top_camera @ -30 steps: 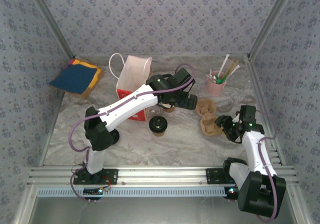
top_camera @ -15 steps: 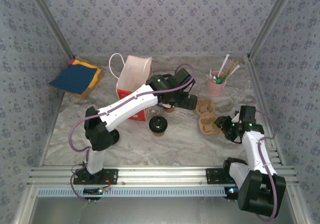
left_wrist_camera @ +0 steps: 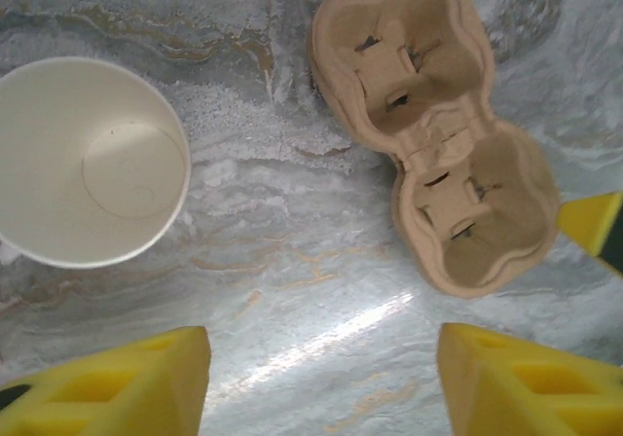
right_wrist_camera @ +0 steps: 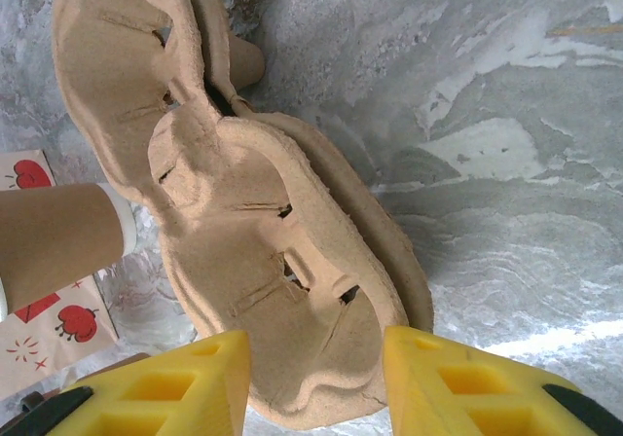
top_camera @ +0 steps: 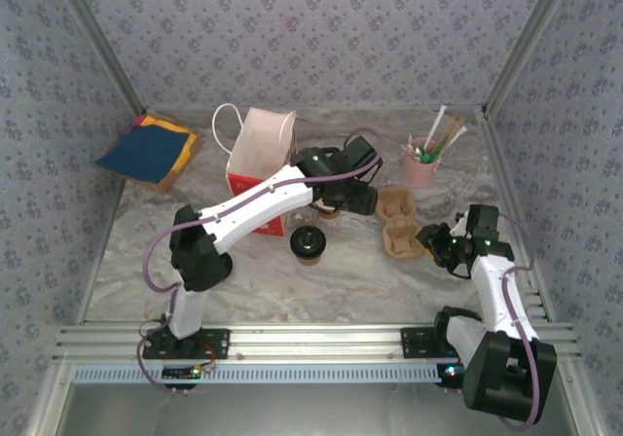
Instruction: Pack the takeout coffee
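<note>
The left gripper (left_wrist_camera: 319,368) hangs over bare table (left_wrist_camera: 292,271), jaws well apart, with nothing between them. The open cup (left_wrist_camera: 88,159), upright and lidless, sits at its 10 o'clock. The carrier (left_wrist_camera: 433,129) lies at 1 o'clock, its long axis running 11 to 5. From above, a lidded cup (top_camera: 308,244) stands at 7 o'clock of the open one, clear of both arms. The right gripper (right_wrist_camera: 316,358) straddles the carrier's near end; I cannot tell whether it pinches. The left gripper is far nearer the open cup. The bag (top_camera: 255,149) and straw cup (top_camera: 421,166) stand behind and block nothing.
</note>
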